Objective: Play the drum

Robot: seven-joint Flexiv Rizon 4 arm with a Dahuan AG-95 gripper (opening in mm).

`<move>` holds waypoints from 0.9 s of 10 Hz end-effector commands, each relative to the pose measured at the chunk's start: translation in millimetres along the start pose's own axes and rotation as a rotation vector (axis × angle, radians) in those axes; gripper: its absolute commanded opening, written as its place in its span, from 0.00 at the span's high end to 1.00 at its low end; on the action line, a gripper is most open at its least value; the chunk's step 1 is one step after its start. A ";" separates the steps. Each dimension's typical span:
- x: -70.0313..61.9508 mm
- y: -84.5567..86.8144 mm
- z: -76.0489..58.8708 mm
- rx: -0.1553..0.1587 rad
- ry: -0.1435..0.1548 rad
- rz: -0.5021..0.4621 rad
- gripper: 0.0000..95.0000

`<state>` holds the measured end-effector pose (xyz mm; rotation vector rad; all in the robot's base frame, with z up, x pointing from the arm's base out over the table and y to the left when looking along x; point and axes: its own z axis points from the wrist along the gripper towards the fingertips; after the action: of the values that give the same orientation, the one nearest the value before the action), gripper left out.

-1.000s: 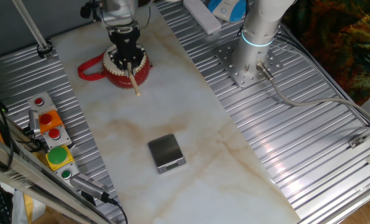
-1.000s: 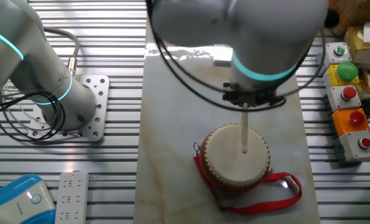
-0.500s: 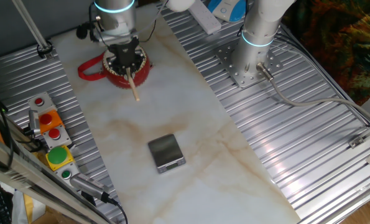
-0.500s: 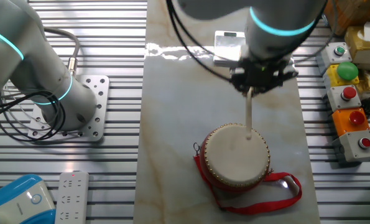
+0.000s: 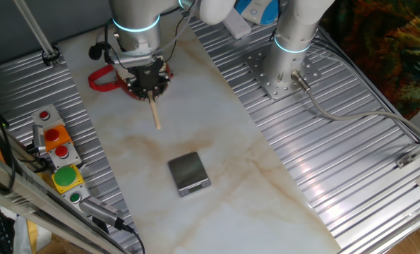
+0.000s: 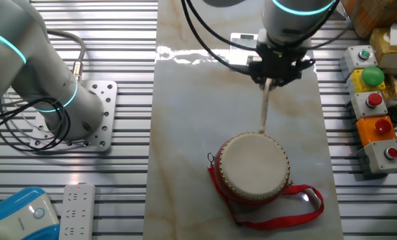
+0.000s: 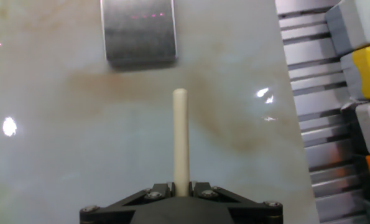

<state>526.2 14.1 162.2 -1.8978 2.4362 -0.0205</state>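
Observation:
The drum (image 6: 253, 167) has red sides, a cream drumhead and a red strap (image 6: 298, 200). It stands on the marble board. My gripper (image 6: 268, 79) is shut on a pale wooden drumstick (image 6: 264, 107). The stick's tip hangs at the drum's far rim, off the drumhead. In one fixed view my gripper (image 5: 148, 86) hides most of the drum. Only the red strap (image 5: 99, 79) and parts of the drum's side show, and the drumstick (image 5: 154, 109) points toward the board's middle. The hand view shows the gripper (image 7: 181, 186) and the drumstick (image 7: 181, 140) over bare marble, with no drum in sight.
A grey metal block (image 5: 188, 173) lies mid-board, ahead of the stick in the hand view (image 7: 140, 31). A button box (image 5: 58, 159) sits on the ribbed table beside the board (image 6: 375, 100). The arm's base (image 5: 287, 63) stands on the other side (image 6: 58, 100).
My gripper has drawn back from over the drum toward the grey block. The stick's tip has moved off the middle of the drumhead to its far rim.

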 end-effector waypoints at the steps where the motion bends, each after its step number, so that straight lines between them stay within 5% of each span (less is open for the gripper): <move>1: -11.2 4.3 5.7 -0.018 0.026 0.222 1.00; 6: -20.2 9.2 11.1 -0.072 0.053 0.721 1.00; 9: -20.3 9.2 11.1 -0.071 0.062 0.897 1.00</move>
<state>523.9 34.5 152.1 -0.9913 3.0014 0.0349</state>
